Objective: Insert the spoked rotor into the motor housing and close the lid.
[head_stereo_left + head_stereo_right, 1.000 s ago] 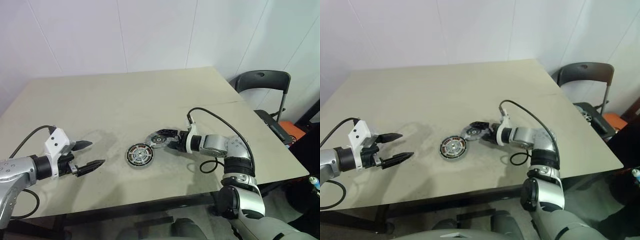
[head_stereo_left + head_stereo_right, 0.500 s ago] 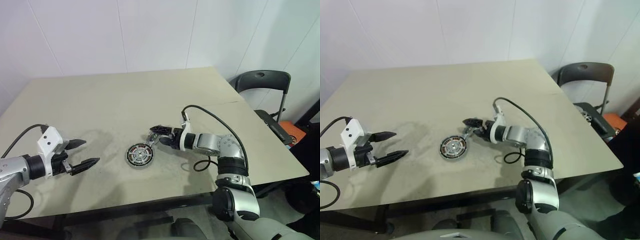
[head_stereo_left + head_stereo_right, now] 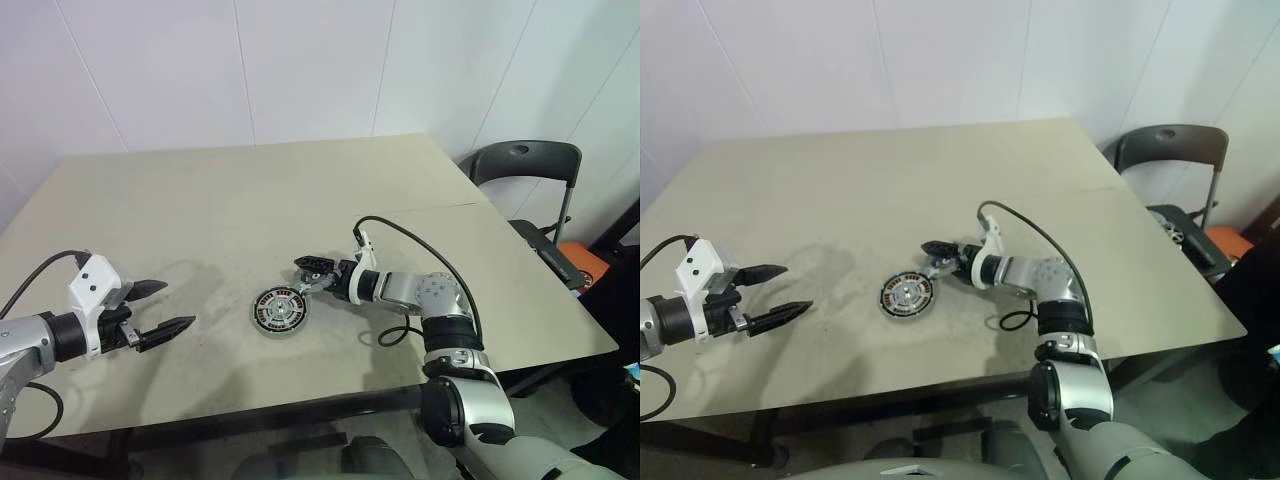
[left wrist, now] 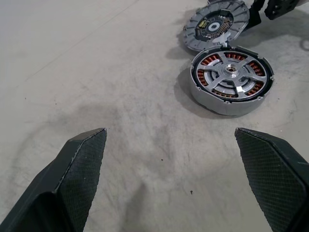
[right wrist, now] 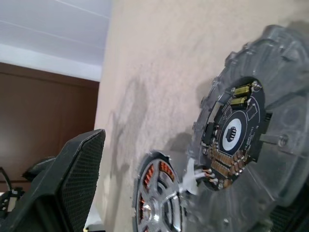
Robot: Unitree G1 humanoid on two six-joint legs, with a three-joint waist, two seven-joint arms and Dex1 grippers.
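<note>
I see the silver spoked rotor already inside the round copper-wound motor housing. The grey notched lid leans tilted just beyond it, seemingly between my right gripper's spread fingers. Closing remains. My left gripper waits open, far left.

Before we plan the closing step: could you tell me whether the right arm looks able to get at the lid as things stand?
Probably yes: the right gripper, jaws open, is already at the lid, which leans tilted beside the motor housing, with nothing between them.
</note>
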